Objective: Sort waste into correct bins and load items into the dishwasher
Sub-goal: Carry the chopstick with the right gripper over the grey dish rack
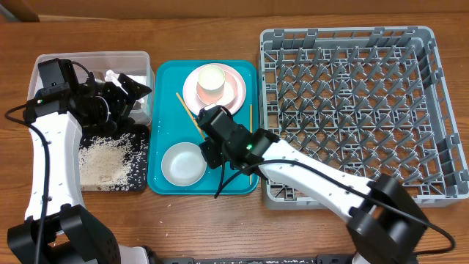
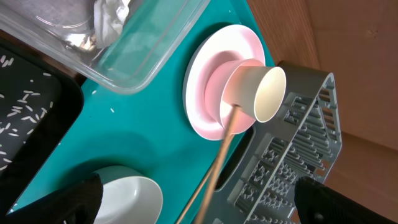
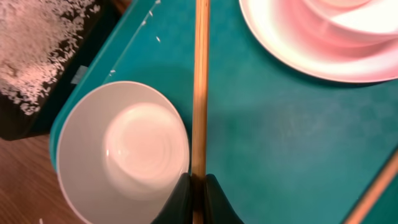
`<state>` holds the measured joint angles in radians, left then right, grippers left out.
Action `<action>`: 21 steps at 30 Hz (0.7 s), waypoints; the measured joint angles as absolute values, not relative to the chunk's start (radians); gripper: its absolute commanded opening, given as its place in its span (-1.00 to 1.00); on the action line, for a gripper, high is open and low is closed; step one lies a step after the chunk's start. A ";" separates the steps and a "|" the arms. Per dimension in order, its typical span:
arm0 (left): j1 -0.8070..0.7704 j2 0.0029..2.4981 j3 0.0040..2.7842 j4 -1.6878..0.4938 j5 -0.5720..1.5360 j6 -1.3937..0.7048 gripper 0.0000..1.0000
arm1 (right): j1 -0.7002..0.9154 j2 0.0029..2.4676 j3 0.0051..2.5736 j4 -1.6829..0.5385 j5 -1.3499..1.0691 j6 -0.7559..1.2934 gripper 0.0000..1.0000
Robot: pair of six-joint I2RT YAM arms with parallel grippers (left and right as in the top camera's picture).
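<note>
Right gripper pinches chopstick; overhead hides contact.

Table is mid-brown wood w/ darker grain; teal tray is solid teal, plate pale pink, cup cream inside w/ a pinkish cast outside, bowl plain white, chopsticks light tan wood. Rack is grey throughout, w/ open lattice walls & a regular peg grid. Black tray is speckled w/ white rice, dense pale patch mid-tray & thinner specks twd edges; tub clear, napkins white, left arm & right arm white w/ black joints, right claw black.
</note>
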<state>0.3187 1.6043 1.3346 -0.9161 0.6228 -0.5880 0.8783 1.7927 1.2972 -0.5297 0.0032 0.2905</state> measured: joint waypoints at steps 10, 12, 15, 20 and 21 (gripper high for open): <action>0.319 1.604 1.335 -0.916 0.622 -0.588 1.00 | 0.704 1.599 1.298 -0.669 0.038 0.290 -0.92; 0.319 1.604 1.335 -0.916 0.622 -0.588 1.00 | 0.651 1.585 1.301 -0.707 0.043 0.291 -0.92; 0.319 1.604 1.335 -0.916 0.622 -0.588 1.00 | 0.576 1.583 1.303 -0.774 0.046 0.290 -0.92; 0.319 1.604 1.335 -0.916 0.622 -0.588 1.00 | 0.461 1.583 1.303 -0.828 0.052 0.290 -0.92; 0.319 1.604 1.335 -0.916 0.622 -0.588 1.00 | 0.444 1.583 1.303 -0.828 0.054 0.290 -0.92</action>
<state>0.3187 1.6043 1.3350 -0.9161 0.6224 -0.5880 0.4442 1.5833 1.3029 -0.8284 0.0540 0.2905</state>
